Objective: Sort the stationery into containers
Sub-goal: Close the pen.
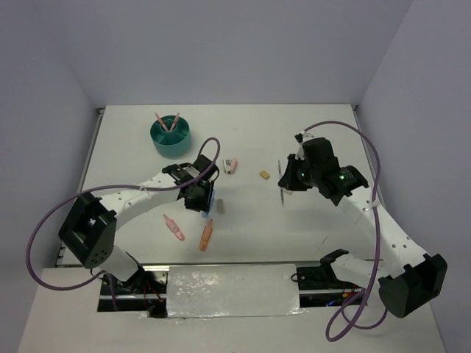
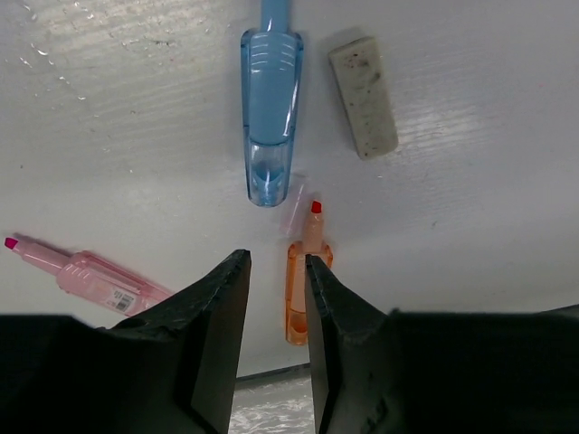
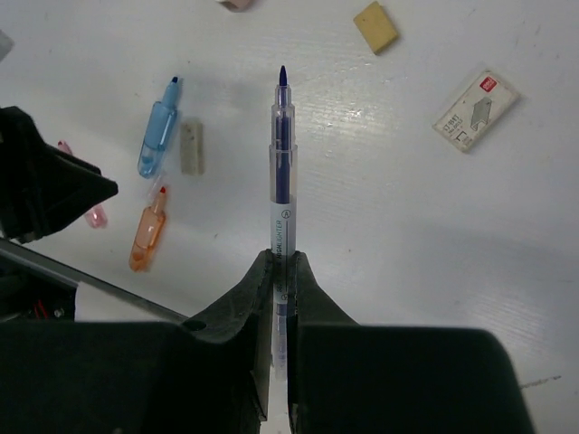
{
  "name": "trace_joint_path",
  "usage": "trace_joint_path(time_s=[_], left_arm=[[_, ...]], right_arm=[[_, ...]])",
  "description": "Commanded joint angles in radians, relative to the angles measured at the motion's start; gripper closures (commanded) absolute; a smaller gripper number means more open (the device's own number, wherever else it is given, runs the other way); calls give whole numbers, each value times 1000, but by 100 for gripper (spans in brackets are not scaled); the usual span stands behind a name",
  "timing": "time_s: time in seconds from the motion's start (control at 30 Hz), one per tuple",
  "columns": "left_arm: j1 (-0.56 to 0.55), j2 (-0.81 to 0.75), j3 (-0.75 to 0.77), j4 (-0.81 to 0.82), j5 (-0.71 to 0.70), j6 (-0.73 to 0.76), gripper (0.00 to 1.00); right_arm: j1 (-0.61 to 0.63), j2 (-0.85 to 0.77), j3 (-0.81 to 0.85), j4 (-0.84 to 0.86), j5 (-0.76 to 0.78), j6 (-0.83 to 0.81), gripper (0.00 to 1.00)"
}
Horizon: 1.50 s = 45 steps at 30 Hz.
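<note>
While sorting stationery into the teal organiser (image 1: 171,140), caught mid-step from above, with two pink markers (image 1: 158,118) already standing in it and most items still loose on the table (image 1: 331,132), on the organiser's near side. Shows the left gripper (image 1: 200,200) low, just near of the organiser, over a blue marker (image 1: 206,214) and a grey eraser (image 1: 220,207). Shows the right gripper (image 1: 286,191) well off to the organiser's right, held above the table.

From the left wrist: jaws parted, nothing between them, tips stopping short of the blue marker (image 2: 270,108). Just beside that marker, the grey eraser (image 2: 363,97). Nearer the lens, an orange marker (image 2: 303,280) and a loose pink marker (image 2: 86,274). No organiser in frame.

From the right wrist: jaws clamped on the barrel of a blue-tipped pen (image 3: 282,163), tip pointing away, apparently clear of the tabletop. Beyond it, a tan eraser (image 3: 375,25) and a small staple box (image 3: 475,110).

Judged as two steps in hand: a pick starting on the left, a carry on the right. Next calls for bringing the left jaws around the blue marker before closing, and for swinging the pen across to the organiser and over a free compartment — without fouling the left arm.
</note>
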Motion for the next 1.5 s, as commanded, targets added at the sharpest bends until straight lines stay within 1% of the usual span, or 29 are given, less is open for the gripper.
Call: trace_joint_path(time_s=[0.0, 0.13, 0.23, 0.27, 0.33, 0.63, 0.87, 1.33, 1.4, 1.47], left_arm=[[-11, 44, -15, 33, 8, -38, 57], [-20, 77, -20, 46, 20, -41, 60], [-23, 103, -14, 50, 14, -42, 63], [-23, 110, -12, 47, 11, -42, 67], [-23, 132, -9, 45, 19, -47, 69], [-28, 155, -29, 83, 13, -58, 67], [-28, 212, 6, 69, -3, -51, 67], [-28, 220, -31, 74, -36, -57, 67], [-28, 215, -38, 70, -39, -64, 68], [-30, 207, -41, 57, -46, -71, 72]], right_arm=[[11, -40, -11, -6, -21, 2, 100], [11, -66, -18, -8, -21, -3, 100], [13, -75, -26, -11, -24, -4, 100], [13, -78, -28, -11, -24, -4, 100], [13, -81, -28, -16, -21, -6, 100], [13, -97, -20, -32, -16, -23, 100], [13, -100, -2, -46, -15, -33, 100], [13, -106, 23, -59, -15, -36, 100], [13, -110, 24, -59, -15, -32, 100], [13, -113, 23, -54, -21, -27, 100]])
